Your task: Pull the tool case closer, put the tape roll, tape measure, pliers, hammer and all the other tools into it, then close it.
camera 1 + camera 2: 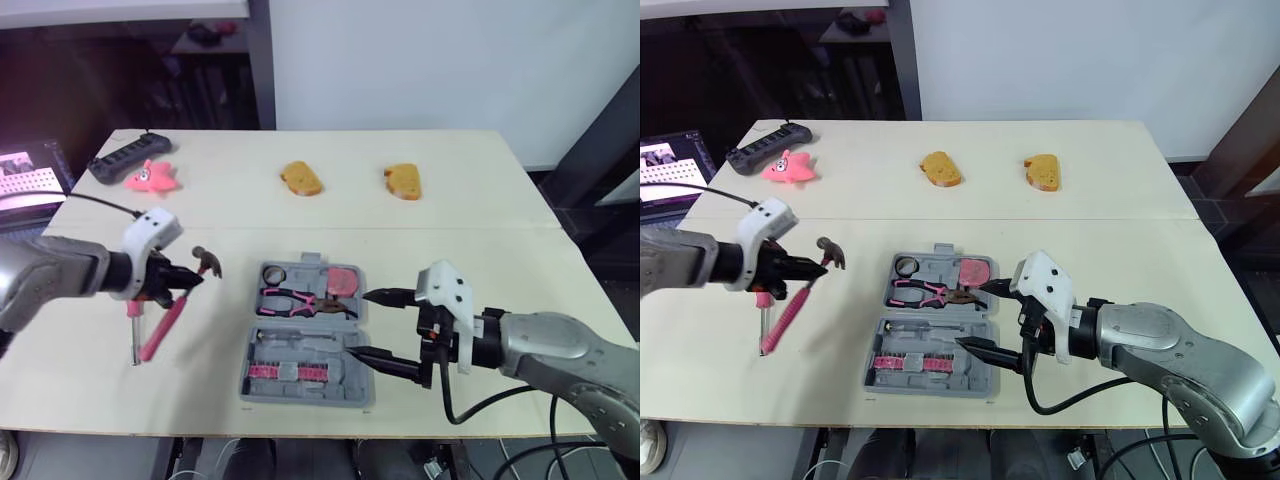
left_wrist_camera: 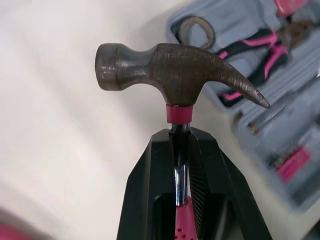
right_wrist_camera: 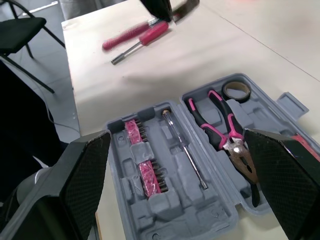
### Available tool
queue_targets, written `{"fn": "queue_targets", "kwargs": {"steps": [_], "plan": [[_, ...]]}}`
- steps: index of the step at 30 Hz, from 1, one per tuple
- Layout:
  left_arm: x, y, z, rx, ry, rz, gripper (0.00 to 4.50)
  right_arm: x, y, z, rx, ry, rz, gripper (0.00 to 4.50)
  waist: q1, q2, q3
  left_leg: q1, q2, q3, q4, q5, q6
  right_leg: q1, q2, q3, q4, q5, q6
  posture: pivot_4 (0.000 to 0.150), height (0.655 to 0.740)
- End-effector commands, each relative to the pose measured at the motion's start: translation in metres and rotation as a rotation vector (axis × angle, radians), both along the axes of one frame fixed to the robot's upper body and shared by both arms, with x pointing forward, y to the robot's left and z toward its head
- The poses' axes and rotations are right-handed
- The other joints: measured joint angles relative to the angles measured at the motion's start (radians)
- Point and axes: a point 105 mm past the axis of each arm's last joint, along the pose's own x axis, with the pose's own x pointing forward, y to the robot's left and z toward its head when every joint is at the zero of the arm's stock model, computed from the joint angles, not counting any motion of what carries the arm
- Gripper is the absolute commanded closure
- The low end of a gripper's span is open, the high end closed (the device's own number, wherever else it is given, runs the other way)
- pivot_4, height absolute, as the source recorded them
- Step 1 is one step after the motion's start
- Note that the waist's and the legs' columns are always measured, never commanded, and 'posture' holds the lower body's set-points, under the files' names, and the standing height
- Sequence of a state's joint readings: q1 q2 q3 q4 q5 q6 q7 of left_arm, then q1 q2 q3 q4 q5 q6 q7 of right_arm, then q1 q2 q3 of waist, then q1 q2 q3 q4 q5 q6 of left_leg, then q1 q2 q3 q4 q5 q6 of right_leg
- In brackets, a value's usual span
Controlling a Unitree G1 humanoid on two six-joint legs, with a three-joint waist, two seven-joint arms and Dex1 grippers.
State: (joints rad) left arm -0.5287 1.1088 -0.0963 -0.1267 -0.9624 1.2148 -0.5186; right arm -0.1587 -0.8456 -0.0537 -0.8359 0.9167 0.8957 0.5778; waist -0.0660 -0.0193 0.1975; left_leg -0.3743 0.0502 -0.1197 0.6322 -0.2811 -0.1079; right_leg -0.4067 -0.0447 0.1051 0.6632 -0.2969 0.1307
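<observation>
My left gripper (image 1: 192, 277) clamps the hammer (image 1: 207, 261) under its head, left of the tool case (image 1: 300, 347), handle slanting away from it; my right gripper (image 1: 358, 323) gapes at the case's right side

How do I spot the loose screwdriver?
Look left of the open grey tool case, by the left gripper, which grips the hammer. Of the two pink handles there, the screwdriver is the outer one, ending in a bare metal shaft.

One tool case (image 1: 330, 345), one hammer (image 1: 180, 300), one pair of pliers (image 1: 300, 300), one tape roll (image 1: 275, 273), one tape measure (image 1: 343, 281), two screwdrivers (image 3: 152, 34) (image 3: 186, 150), two orange bread-shaped toys (image 1: 301, 179) (image 1: 403, 181), one pink star toy (image 1: 152, 178), one black power strip (image 1: 128, 157).
</observation>
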Motion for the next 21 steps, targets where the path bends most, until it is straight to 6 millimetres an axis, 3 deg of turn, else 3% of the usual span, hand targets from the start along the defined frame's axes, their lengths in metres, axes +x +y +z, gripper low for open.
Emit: {"fn": "queue_targets", "kwargs": {"steps": [1, 9, 13, 20, 21], "plan": [[0.014, 0.005, 0.011, -0.025, -0.112, 0.189, 4.49, -0.002, 0.001, 0.005, 0.002, -0.031, 0.017, 0.00, 0.007, -0.001, 0.000, 0.000, 0.000, 0.000, 0.000, 0.000, 0.000, 0.000, 0.000, 0.000, 0.000, 0.000, 0.000, 0.150, 0.7400], [0.011, 0.013, -0.041, 0.049, -0.178, 0.385, 4.49, -0.002, 0.001, 0.001, 0.003, -0.015, 0.002, 0.00, 0.018, -0.002, -0.001, 0.001, 0.000, 0.000, -0.001, 0.001, -0.001, -0.001, 0.000, 0.000, 0.000, 0.000, -0.001, 0.150, 0.7400], [0.015, -0.002, -0.050, -0.056, -0.221, 0.396, 4.49, -0.003, 0.001, 0.001, 0.006, -0.010, -0.007, 0.00, 0.030, -0.002, -0.001, 0.000, -0.001, 0.000, 0.000, 0.001, -0.003, 0.000, -0.001, 0.000, -0.001, 0.001, -0.001, 0.150, 0.7400], [0.012, -0.009, -0.077, -0.059, -0.195, 0.374, 4.49, -0.003, 0.001, 0.002, 0.005, -0.009, -0.018, 0.00, 0.033, -0.001, -0.001, 0.000, -0.001, 0.000, 0.000, 0.002, -0.003, 0.000, -0.001, 0.000, -0.001, 0.001, -0.001, 0.150, 0.7400], [0.013, -0.009, -0.080, -0.060, -0.196, 0.373, 4.05, -0.003, 0.000, 0.002, 0.005, -0.009, -0.019, 0.00, 0.033, -0.002, -0.001, 0.000, -0.001, 0.000, 0.000, 0.002, -0.003, 0.000, -0.001, 0.000, -0.001, 0.001, -0.001, 0.150, 0.7400]]}}
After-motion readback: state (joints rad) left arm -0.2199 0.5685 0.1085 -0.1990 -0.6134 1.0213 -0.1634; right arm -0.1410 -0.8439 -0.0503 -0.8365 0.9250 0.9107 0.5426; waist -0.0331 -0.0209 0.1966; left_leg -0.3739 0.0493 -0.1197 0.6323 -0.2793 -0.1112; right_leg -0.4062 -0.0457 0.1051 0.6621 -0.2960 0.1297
